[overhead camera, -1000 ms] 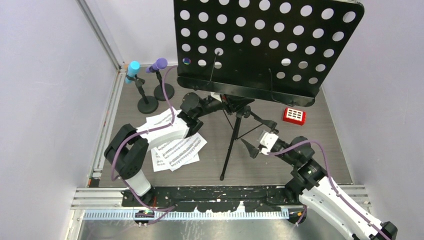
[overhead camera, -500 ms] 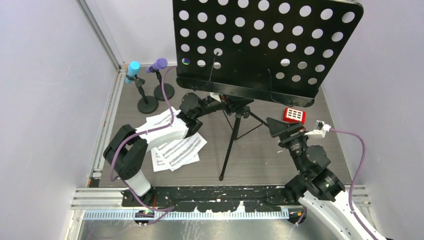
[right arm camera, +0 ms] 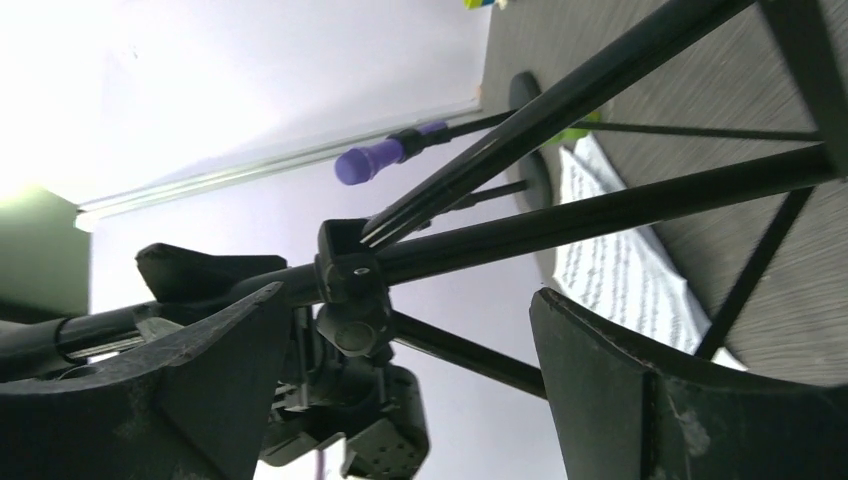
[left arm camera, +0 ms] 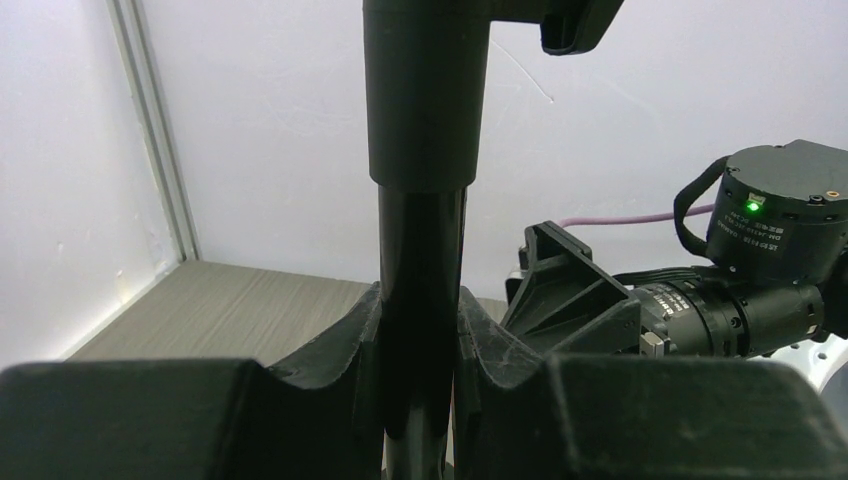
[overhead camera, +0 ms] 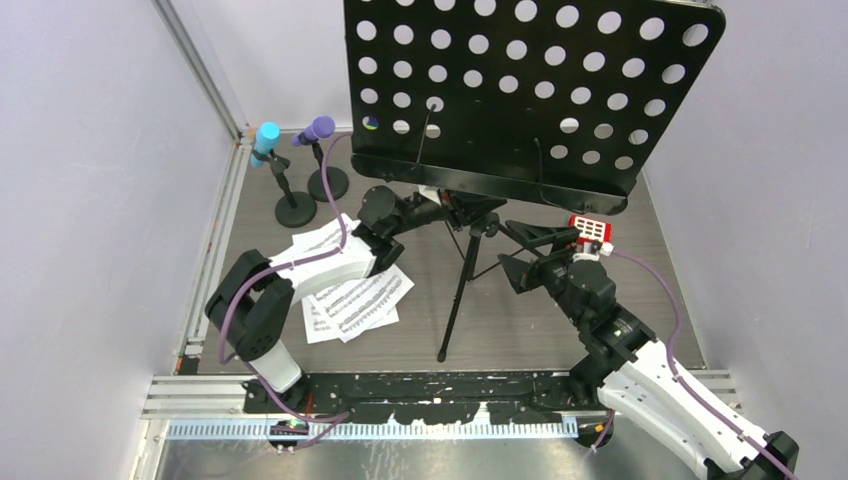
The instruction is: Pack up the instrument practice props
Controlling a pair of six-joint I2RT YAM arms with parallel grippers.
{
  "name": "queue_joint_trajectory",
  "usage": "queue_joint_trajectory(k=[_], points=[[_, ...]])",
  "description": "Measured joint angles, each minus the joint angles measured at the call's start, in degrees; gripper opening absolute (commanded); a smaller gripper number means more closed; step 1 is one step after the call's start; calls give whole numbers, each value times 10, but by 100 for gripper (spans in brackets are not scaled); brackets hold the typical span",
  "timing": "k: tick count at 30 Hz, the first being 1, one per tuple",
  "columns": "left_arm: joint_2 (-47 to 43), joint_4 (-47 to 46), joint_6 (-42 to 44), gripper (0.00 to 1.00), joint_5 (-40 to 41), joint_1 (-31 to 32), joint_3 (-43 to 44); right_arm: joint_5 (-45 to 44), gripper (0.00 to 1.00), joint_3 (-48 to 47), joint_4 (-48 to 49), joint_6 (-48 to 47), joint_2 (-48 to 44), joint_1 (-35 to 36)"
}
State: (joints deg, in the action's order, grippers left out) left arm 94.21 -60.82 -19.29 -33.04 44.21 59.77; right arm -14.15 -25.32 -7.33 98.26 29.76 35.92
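The black perforated music rack [overhead camera: 530, 90] stands on its tripod [overhead camera: 462, 290] mid-table. My left gripper [overhead camera: 455, 212] is shut on the stand's pole [left arm camera: 420, 200], just below the thicker sleeve; in the left wrist view the gripper [left arm camera: 420, 350] pinches it from both sides. My right gripper [overhead camera: 520, 253] is open just right of the pole, and in its own view [right arm camera: 410, 370] the tripod's hub and legs [right arm camera: 600, 215] lie ahead of the jaws, untouched. White sheet-music pages [overhead camera: 355, 300] lie partly under the left arm. Cyan [overhead camera: 266, 140] and purple [overhead camera: 318, 130] microphones sit in their round-based holders [overhead camera: 295, 212] at far left.
A small red block with a white grid [overhead camera: 590, 230] lies just behind my right gripper. Lilac walls close in the table on the left, back and right. The tripod legs spread toward the near edge and the right.
My right gripper swung out to the right near the red block, then came back toward the tripod's hub with its jaws open. The left gripper has kept its hold on the pole.
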Motion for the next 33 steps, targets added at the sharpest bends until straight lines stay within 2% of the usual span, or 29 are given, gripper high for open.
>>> queue_joint_trajectory(k=[6,9,13,28,33], points=[[-9,5,-1,0,0,-3,-5,19,69,0,61,36,26,0],[-10,7,-1,0,0,-3,-6,22,63,0,76,42,29,0],[-10,8,-1,0,0,-3,-6,26,49,0,93,42,34,0],[-10,7,-3,0,0,-3,-6,51,46,0,136,22,74,0],[-10,7,-3,0,0,-3,-6,55,35,-1,154,18,85,0]])
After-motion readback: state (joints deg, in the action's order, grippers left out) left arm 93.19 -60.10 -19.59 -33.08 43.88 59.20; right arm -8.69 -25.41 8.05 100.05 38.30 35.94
